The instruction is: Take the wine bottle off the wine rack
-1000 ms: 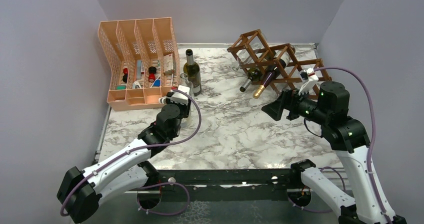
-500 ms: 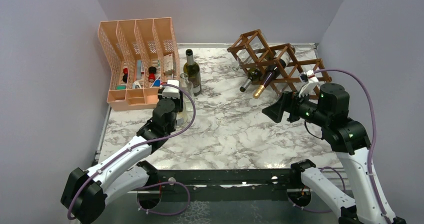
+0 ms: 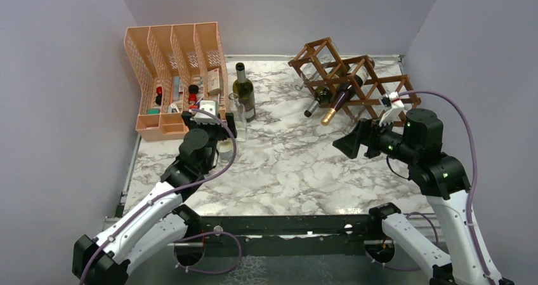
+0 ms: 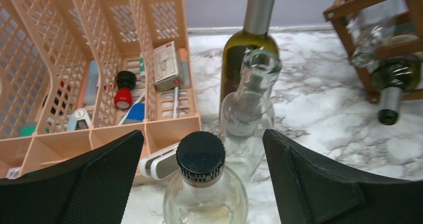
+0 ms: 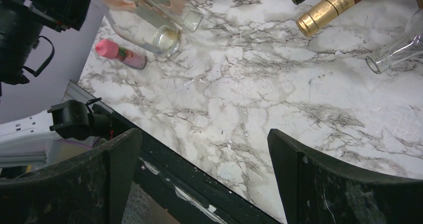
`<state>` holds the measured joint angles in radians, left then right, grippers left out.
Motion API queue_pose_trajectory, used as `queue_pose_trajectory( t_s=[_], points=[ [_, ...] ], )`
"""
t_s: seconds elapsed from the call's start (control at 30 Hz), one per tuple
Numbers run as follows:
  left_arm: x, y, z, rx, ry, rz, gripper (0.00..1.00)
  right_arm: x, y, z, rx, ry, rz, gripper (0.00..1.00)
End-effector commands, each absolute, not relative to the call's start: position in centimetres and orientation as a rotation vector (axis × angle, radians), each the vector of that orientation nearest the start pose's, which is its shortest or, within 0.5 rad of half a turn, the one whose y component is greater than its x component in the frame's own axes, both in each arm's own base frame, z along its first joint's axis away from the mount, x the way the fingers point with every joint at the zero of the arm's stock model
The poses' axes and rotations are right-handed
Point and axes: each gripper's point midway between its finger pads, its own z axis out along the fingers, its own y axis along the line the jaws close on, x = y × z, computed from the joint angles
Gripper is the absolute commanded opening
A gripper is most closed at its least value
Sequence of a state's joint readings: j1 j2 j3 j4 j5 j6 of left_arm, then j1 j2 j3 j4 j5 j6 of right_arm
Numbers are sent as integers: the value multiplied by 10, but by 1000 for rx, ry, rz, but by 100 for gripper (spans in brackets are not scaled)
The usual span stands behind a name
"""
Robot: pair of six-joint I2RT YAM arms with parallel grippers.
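Bare marble [image 3: 298,164] separates right pincer [image 3: 342,144] from wine rack [image 3: 368,85].

The wine rack [image 4: 366,2] runs off the left wrist view's right edge

Dark lattice wine rack [image 3: 346,63], gold-capped wine bottle [image 3: 339,103] lying inside, neck protruding

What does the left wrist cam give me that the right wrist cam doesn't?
Only left wrist: things inside the peach organizer, such as the white box and red-capped item, plus the black cap on the nearest bottle. Only right wrist: the gold-foil bottle neck and a pink item standing upright. Both: the marble table and standing clear bottles.
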<state>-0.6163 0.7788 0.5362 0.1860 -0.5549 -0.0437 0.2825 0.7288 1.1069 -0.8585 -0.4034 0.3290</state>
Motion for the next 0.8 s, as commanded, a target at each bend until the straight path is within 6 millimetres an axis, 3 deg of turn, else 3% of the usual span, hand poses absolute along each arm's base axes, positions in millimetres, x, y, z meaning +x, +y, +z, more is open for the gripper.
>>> queue_pose_trajectory(
  t_s=[0.0, 0.1, 0.27, 0.4, 0.63, 0.77],
  points=[
    [283, -121, 281, 86, 1590, -249, 99, 181, 139, 291, -210, 2100, 801, 100],
    [266, -132, 306, 129, 1560, -375, 99, 181, 139, 285, -206, 2114, 801, 100],
    [230, -154, 383, 216, 1340, -623, 95, 185, 139, 272, -192, 2156, 789, 100],
    [209, -183, 423, 377, 1166, -767, 94, 191, 141, 268, -149, 2171, 800, 100],
    [220, -263, 434, 623, 1092, -990, 89, 221, 128, 255, 38, 2199, 686, 100],
    [220, -316, 418, 766, 1043, -943, 89, 250, 121, 244, 115, 2192, 600, 100]
  ],
)
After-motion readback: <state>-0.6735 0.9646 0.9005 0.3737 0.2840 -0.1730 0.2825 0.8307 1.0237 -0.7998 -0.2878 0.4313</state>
